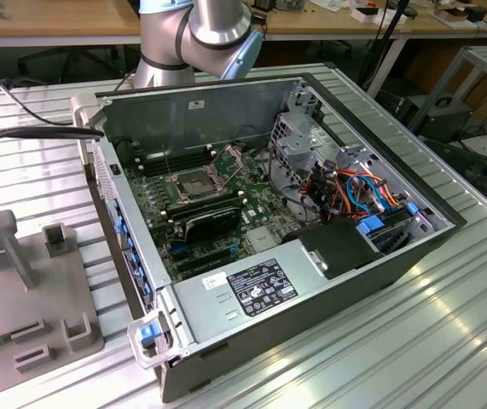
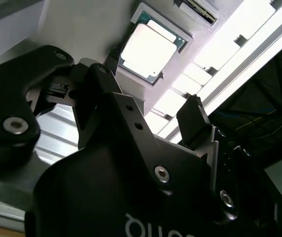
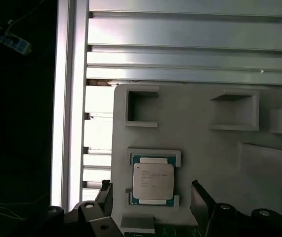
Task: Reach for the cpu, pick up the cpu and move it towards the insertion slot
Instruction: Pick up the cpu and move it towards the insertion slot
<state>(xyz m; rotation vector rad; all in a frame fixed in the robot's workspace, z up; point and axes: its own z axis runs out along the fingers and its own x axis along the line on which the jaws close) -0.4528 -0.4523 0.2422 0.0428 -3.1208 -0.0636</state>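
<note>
The cpu (image 3: 153, 181) is a pale silvery square chip on a green board. It lies flat in a shallow nest of the grey fixture plate (image 3: 205, 148), and it also shows in the second wrist view (image 2: 148, 49). My gripper (image 3: 153, 200) hangs over it and is open. Its two dark fingers (image 3: 200, 198) stand wider apart than the chip and touch nothing. The second wrist view shows the same gripper (image 2: 148, 96) short of the chip. The insertion slot (image 1: 194, 183) is a silver-framed socket on the motherboard inside the open case, with its bracket (image 1: 230, 158) hinged up.
The open computer case (image 1: 379, 256) stands on a ribbed aluminium table (image 1: 448, 341). The fixture plate (image 1: 30, 281), with upright posts, lies at the exterior view's left. A black block (image 1: 213, 220), memory slots, a power supply (image 1: 243, 285) and coloured cables (image 1: 354, 192) crowd the case.
</note>
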